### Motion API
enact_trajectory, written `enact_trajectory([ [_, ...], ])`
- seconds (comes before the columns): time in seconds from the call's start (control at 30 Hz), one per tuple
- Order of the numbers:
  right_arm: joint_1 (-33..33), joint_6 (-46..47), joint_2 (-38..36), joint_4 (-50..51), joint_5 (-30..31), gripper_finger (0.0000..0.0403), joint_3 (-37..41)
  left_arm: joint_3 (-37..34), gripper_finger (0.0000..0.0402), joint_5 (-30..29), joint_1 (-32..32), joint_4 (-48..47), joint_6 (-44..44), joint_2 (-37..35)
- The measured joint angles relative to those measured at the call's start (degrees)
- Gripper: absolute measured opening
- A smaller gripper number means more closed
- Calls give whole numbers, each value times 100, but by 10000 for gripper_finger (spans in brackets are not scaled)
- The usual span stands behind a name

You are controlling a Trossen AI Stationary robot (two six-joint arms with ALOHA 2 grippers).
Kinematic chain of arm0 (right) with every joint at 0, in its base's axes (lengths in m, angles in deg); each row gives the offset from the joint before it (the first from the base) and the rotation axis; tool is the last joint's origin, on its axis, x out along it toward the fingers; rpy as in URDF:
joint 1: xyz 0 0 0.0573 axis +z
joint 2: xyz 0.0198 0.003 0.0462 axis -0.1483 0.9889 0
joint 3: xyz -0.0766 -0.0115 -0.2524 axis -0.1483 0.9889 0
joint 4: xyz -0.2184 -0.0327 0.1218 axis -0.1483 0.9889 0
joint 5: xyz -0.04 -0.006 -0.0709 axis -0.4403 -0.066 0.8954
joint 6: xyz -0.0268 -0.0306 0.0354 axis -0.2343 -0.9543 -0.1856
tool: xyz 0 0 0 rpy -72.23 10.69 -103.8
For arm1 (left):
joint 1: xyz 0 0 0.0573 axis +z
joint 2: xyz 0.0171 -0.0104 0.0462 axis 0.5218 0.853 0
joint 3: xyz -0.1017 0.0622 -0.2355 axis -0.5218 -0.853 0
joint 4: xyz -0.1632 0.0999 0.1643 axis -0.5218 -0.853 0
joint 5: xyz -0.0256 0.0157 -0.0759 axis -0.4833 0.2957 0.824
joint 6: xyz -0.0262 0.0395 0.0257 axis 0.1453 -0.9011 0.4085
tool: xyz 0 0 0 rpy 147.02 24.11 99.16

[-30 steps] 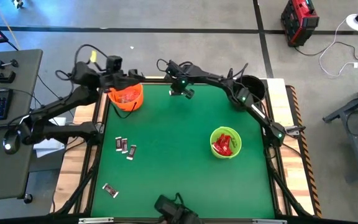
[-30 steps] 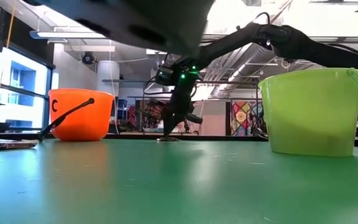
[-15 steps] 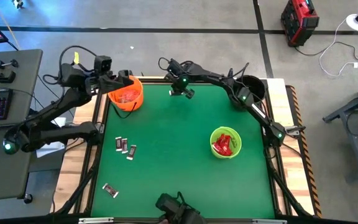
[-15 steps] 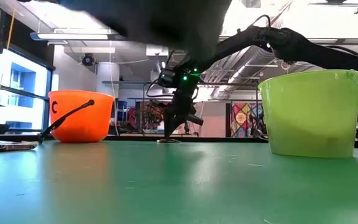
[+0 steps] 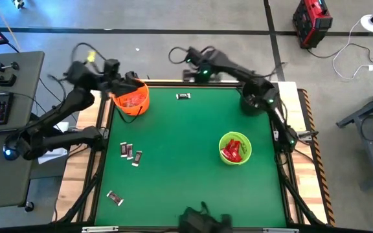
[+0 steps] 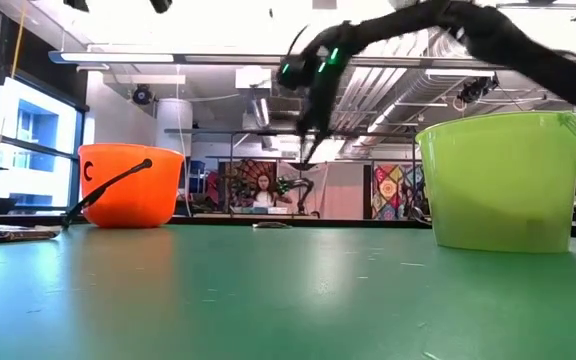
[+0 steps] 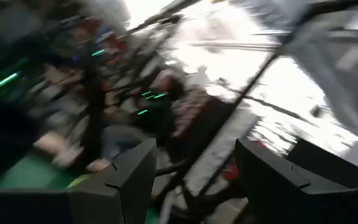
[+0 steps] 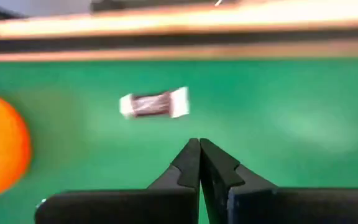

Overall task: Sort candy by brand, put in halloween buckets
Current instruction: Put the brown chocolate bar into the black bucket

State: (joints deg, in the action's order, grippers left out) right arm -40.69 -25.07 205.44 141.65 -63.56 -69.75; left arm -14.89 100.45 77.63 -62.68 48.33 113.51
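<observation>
A dark brown-wrapped candy lies flat on the green mat near the far edge. My right gripper hangs shut above it, pointing down, touching nothing. The orange bucket at far left holds red candy. My left gripper stands open by that bucket's far rim, with nothing between its fingers. The lime green bucket holds red candy. The black bucket at far right is mostly hidden under my right arm.
Several dark candies lie on the mat's left half, and one more near the front left corner. The mat's middle and near right part is bare. A person shows in the room behind the table.
My right gripper has risen from the mat by the brown candy and drawn toward the far edge, rolling as it went and staying shut. The candy has stayed flat on the mat. My left gripper has shifted a little toward the table's left edge.
</observation>
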Motion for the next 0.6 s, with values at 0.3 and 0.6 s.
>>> enact_trajectory([
  [0.3,-120,-1139,-1915,1772,1984,0,-2,246,206,-1419,-484,-1993,-1652,1115],
  [0.6,-89,-1843,-3127,1720,2167,0,1,2667,190,-4061,-1695,-5344,-4002,3739],
])
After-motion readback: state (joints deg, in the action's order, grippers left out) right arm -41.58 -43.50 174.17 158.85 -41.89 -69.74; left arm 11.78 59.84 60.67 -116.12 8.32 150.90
